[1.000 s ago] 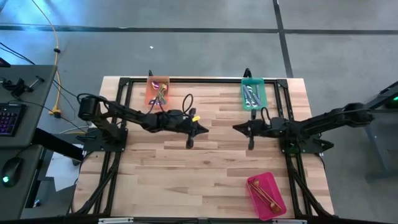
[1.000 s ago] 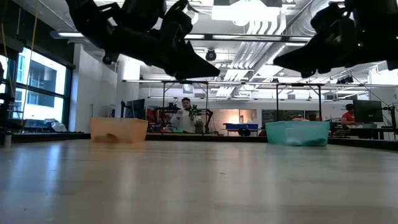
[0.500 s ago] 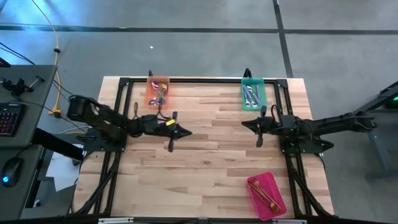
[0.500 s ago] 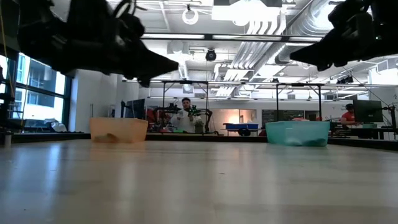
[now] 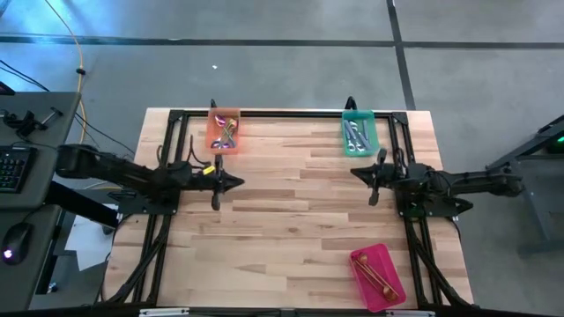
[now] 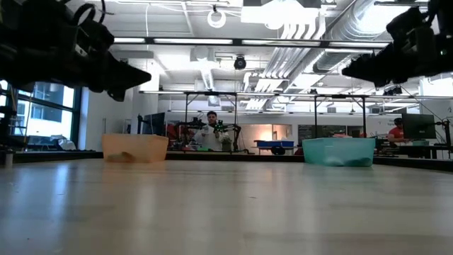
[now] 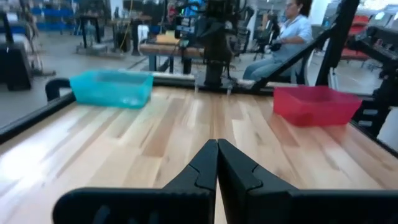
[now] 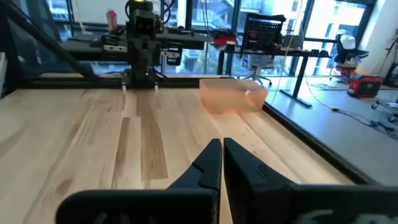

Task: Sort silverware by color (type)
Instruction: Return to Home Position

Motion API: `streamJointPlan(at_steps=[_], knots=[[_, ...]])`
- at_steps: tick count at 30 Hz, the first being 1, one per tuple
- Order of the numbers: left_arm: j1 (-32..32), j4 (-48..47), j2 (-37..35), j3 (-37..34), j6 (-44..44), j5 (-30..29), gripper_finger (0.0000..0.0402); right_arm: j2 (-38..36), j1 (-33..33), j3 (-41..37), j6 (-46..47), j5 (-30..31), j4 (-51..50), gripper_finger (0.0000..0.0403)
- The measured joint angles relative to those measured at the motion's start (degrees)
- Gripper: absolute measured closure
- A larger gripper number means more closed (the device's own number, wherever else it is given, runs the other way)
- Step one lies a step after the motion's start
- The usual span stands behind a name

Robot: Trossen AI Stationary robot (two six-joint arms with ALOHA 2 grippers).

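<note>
- Every spoon we can see lies in a tray. The iridescent spoons (image 5: 227,134) are in the orange tray (image 5: 211,132), the silver ones (image 5: 356,136) in the green tray (image 5: 345,132), and the gold ones (image 5: 375,276) in the pink tray (image 5: 392,264).
- We see none loose on the tabletop (image 5: 291,220), so we judge the sorting done.
- The left end effector (image 5: 238,183) hovers near the orange tray, fingers pressed together and empty.
- The right end effector (image 5: 354,172) hovers near the green tray, likewise closed on nothing.
- We judge the spoons light, stiff and slick. They are best pinched mid-handle, since an end grip would likely let them pivot.
</note>
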Motion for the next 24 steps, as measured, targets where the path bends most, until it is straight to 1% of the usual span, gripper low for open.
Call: streamJointPlan(at_steps=[3, 6, 8, 11, 12, 16, 19, 24], knots=[[0.1, -4.78, -4.71, -0.05, 0.81, 0.13, 0.0401, -3.74, -1.31, -3.39, 1.36, -2.32, 1.08, 0.0403], [0.1, -8.69, -7.94, -0.13, 1.56, 0.16, 0.0401, -7.06, -2.22, -3.35, 3.06, -3.09, -2.91, 0.0403], [0.09, -10.04, -10.7, -0.05, 2.33, 0.14, 0.0401, -8.94, -2.23, -3.35, 1.82, -3.7, -3.12, 0.0403], [0.08, -16.06, -14.69, -0.13, 1.42, -0.35, 0.0401, -11.89, -2.08, -3.35, -0.56, -3.84, -2.92, 0.0403], [0.02, -16.79, -16.11, -0.12, 1.22, -0.34, 0.0401, -12.64, -2.08, -3.35, -1.22, -3.78, -3.01, 0.0403], [-0.18, -24.86, -23.24, -0.11, 1.92, -0.77, 0.0401, -12.5, -2.58, -3.37, -2.28, -2.97, -2.93, 0.0403], [-0.08, -31.0, -29.12, -0.06, 2.19, -2.33, 0.0401, -12.25, -3.56, -3.37, -1.72, -2.86, -2.99, 0.0403], [-0.08, -41.11, -40.42, -0.07, 2.99, -2.42, 0.0401, -12.09, -6.76, -3.37, 0.17, -2.48, -3.06, 0.0403]])
